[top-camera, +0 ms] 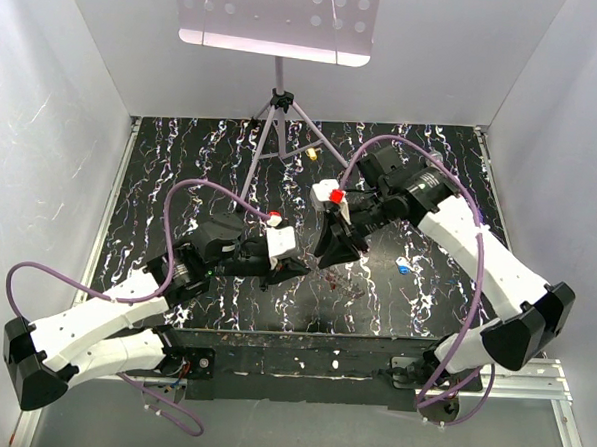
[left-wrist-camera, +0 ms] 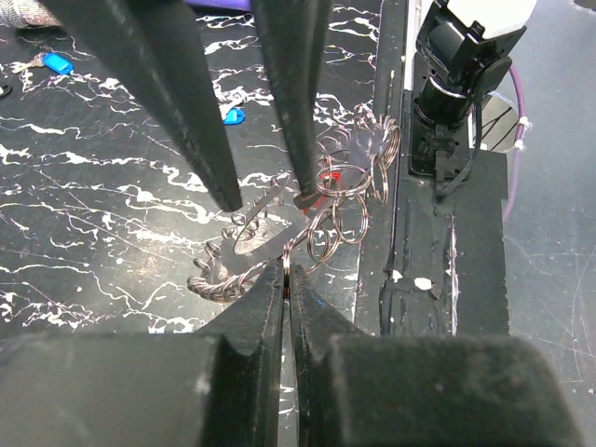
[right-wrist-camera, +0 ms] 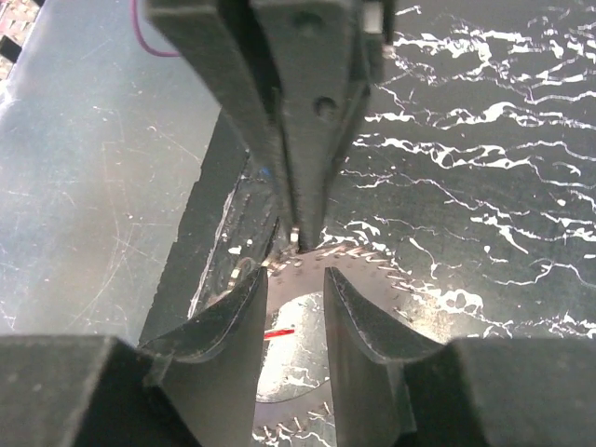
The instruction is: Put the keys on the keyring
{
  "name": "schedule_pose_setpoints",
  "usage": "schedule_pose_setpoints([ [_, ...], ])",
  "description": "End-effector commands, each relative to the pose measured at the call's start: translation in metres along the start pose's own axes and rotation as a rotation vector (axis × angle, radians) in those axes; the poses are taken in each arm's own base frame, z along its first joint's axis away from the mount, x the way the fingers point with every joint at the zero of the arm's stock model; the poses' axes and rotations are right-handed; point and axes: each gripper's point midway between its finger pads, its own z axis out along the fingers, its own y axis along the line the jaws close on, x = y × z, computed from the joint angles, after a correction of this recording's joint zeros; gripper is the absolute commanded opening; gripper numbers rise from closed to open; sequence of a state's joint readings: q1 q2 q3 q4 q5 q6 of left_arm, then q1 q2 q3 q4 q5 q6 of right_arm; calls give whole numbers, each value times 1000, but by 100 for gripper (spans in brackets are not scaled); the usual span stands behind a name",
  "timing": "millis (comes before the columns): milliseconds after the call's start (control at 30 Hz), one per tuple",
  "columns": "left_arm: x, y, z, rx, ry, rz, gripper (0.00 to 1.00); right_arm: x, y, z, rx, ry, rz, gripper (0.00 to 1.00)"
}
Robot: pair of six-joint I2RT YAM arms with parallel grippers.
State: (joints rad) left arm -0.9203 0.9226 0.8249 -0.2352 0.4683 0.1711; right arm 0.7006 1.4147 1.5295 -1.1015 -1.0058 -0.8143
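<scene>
From above, the left hand (top-camera: pixel 301 270) and the right hand (top-camera: pixel 331 257) meet tip to tip. A blue key (top-camera: pixel 403 269) lies on the worktop (top-camera: pixel 181 177), well apart from them.

In the left wrist view, the left hand is clamped on the keyring (left-wrist-camera: pixel 307 244), and a red key (left-wrist-camera: pixel 326 179) sits among its loops.

In the right wrist view, the right hand's jaws stand apart, one on each side of the keyring.

**Keyring Half Lost Behind Fingers**

From the left wrist, the keyring (left-wrist-camera: pixel 346 216) coils cover most of a red key (left-wrist-camera: pixel 326 180), and the top-left corner cuts off a glittery tube (left-wrist-camera: pixel 23 9). From the right wrist, the ring's lower arc is blurred and hidden behind the right gripper (right-wrist-camera: pixel 324 279) fingers (right-wrist-camera: pixel 233 335). A red sliver (right-wrist-camera: pixel 277 331) there cannot be identified. From above, the ring is too small to make out.
</scene>
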Motion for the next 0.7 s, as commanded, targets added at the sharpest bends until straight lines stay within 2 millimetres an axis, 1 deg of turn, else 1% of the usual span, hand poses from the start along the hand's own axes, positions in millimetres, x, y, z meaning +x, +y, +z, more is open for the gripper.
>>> schedule_pose_setpoints([
  [0,-22,-5,-6,5,-91,27,0,-2,-14,1,41,5,-2,37],
  [200,-19,-4,-6,-7,-95,6,0,1,-16,7,41,11,6,34],
  [367,-20,-1,-6,-29,-105,-15,0,3,-11,14,18,17,2,34],
  [500,-25,0,-9,-43,-136,-17,0,8,-11,16,12,25,7,34],
  [667,-26,2,-10,-60,-139,-33,0,6,-8,18,3,22,-4,34],
])
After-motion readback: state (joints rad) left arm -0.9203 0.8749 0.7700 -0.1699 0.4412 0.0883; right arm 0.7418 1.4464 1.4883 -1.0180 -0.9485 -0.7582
